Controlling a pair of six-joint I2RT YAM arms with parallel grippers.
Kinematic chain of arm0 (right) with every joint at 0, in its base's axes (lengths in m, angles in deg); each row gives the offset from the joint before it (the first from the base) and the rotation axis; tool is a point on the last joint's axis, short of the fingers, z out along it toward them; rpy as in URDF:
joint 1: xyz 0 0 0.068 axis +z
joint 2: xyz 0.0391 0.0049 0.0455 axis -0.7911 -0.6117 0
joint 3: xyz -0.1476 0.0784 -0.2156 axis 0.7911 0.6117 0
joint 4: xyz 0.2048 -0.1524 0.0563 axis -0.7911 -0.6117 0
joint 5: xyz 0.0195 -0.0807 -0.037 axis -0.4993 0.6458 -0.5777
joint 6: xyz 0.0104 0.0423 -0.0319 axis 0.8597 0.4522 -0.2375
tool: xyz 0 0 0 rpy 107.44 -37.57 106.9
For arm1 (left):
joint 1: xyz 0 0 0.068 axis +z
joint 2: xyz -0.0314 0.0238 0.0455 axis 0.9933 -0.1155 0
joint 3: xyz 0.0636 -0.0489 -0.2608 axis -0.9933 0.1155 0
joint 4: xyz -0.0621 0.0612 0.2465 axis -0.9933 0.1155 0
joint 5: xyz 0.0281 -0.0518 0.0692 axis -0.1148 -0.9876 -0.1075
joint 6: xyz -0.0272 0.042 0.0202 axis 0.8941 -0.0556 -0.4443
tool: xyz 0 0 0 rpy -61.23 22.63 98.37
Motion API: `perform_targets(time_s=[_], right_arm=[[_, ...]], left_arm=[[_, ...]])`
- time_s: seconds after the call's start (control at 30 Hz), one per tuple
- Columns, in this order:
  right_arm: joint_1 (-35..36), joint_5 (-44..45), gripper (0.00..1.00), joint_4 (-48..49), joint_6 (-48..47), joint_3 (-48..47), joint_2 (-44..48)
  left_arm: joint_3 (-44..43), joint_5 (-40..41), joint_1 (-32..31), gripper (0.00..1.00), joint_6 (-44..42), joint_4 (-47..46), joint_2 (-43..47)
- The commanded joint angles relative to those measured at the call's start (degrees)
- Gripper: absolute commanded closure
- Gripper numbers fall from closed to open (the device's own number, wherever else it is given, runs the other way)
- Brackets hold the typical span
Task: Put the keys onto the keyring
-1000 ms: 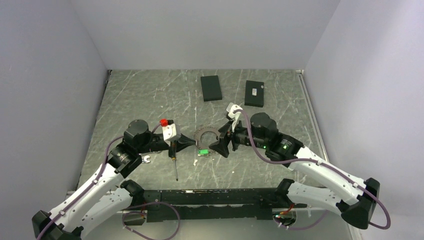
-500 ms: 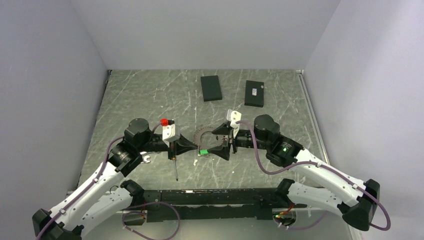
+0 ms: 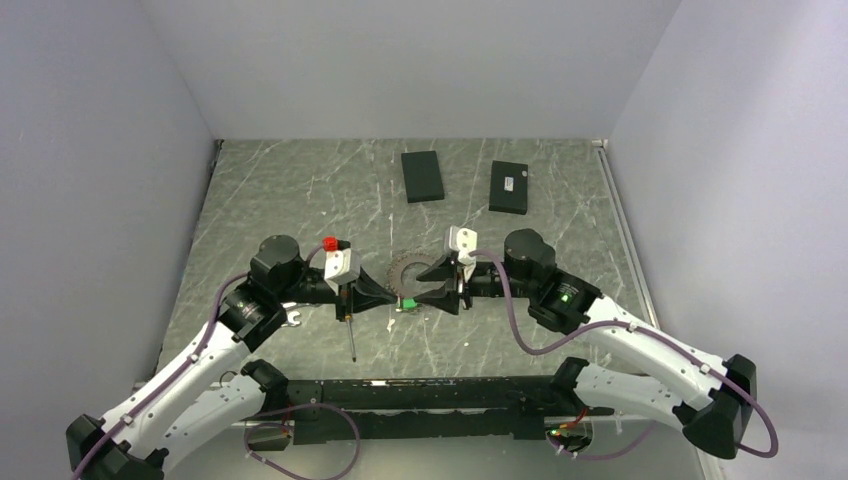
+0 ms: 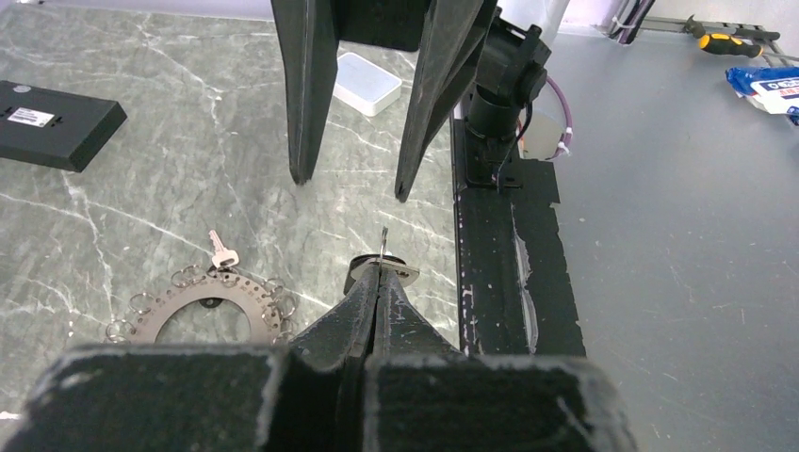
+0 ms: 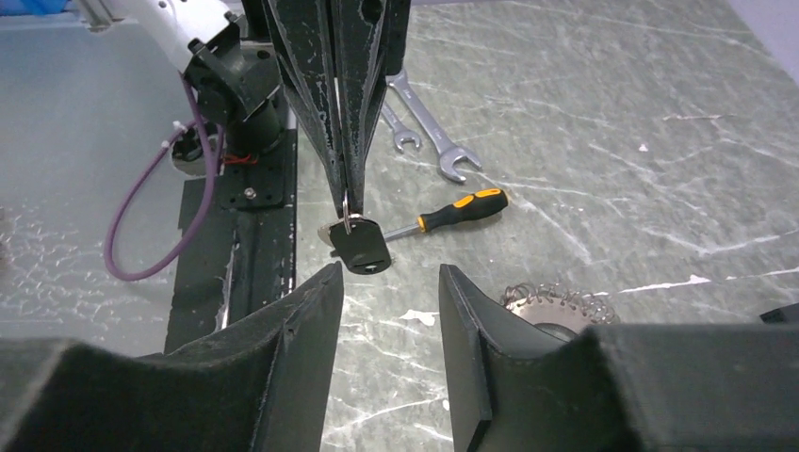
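Note:
My left gripper (image 4: 380, 270) is shut on a thin wire loop that carries a black-headed key (image 4: 369, 272). The key hangs well above the table. In the right wrist view the same key (image 5: 359, 248) dangles from the left fingertips (image 5: 345, 179). My right gripper (image 5: 388, 275) is open and empty. It faces the left gripper tip to tip, and the key is just beyond its jaws. The grey keyring (image 3: 404, 266) lies flat behind both grippers, with the held key's green part (image 3: 407, 303) between them. The keyring also shows in the left wrist view (image 4: 203, 306) with a small silver key (image 4: 223, 253) beside it.
A black-and-yellow screwdriver (image 5: 461, 207) and two silver wrenches (image 5: 426, 132) lie on the left arm's side. Two black boxes (image 3: 422, 176) (image 3: 509, 187) sit at the back. The black base rail (image 3: 420, 390) runs along the near edge.
My right gripper has rolled level and moved a little, so its open jaws now face the left gripper's tips. My left gripper stays shut on the key and has hardly moved.

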Motion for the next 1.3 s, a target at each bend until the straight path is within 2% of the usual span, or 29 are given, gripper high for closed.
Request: perform_targets(time_s=[0.0, 0.7, 0.93, 1.13, 1.27], right_arm=[[0.17, -3.41, 0.56, 3.52, -0.77, -2.14, -1.63], [0.92, -6.86, 0.65, 5.86, 0.71, -3.64, -4.82], [1.52, -7.05, 0.71, 6.22, 1.12, -4.12, -5.67], [2.02, -6.39, 0.73, 6.29, 1.04, -4.23, -6.45], [2.29, -5.69, 0.79, 6.24, 0.96, -4.19, -6.33]], left_arm=[[-1.67, -1.44, -0.15, 1.00, 0.65, -2.76, 0.30], [-1.44, -0.07, -0.15, 1.00, 1.02, -3.26, -0.22], [-1.61, 0.22, -0.15, 1.00, 0.85, -2.91, -0.39], [-1.53, 0.64, -0.15, 1.00, 0.83, -2.89, -0.22], [-1.61, 0.74, -0.11, 1.00, 0.67, -2.51, -0.36]])
